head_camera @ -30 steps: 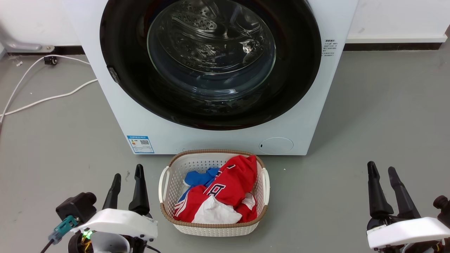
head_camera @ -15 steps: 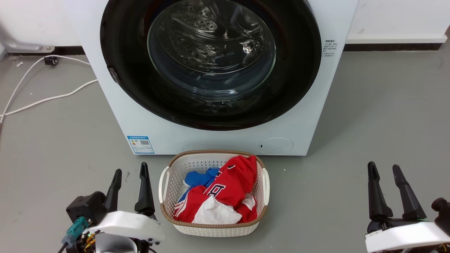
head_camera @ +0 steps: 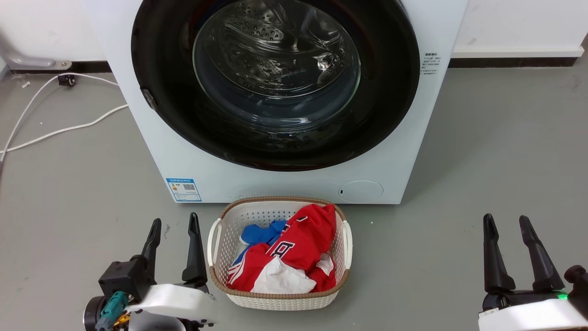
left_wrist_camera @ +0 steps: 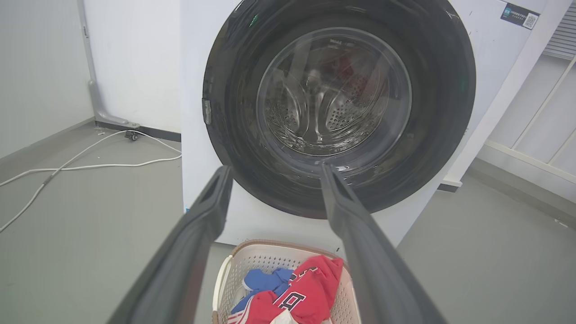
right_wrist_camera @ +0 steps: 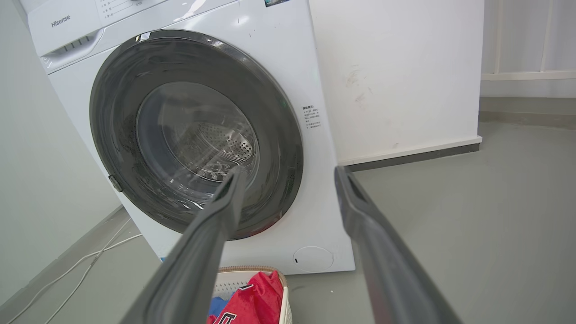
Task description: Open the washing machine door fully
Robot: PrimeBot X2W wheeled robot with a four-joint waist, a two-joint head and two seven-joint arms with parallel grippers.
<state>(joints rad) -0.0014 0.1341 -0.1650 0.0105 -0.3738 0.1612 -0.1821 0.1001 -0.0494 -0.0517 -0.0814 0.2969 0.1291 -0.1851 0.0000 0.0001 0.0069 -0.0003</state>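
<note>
The left gripper is edging inward toward the laundry basket compared with a second ago. It and the right gripper are both hanging empty, fingers spread apart, well short of the washing machine. The washing machine door is still sitting shut, so the approach is only beginning. The left wrist view is showing a small grey tab on the door's rim, possibly the catch, while the right wrist view is showing the control panel above.

white laundry basket, red garment, white cable
</note>
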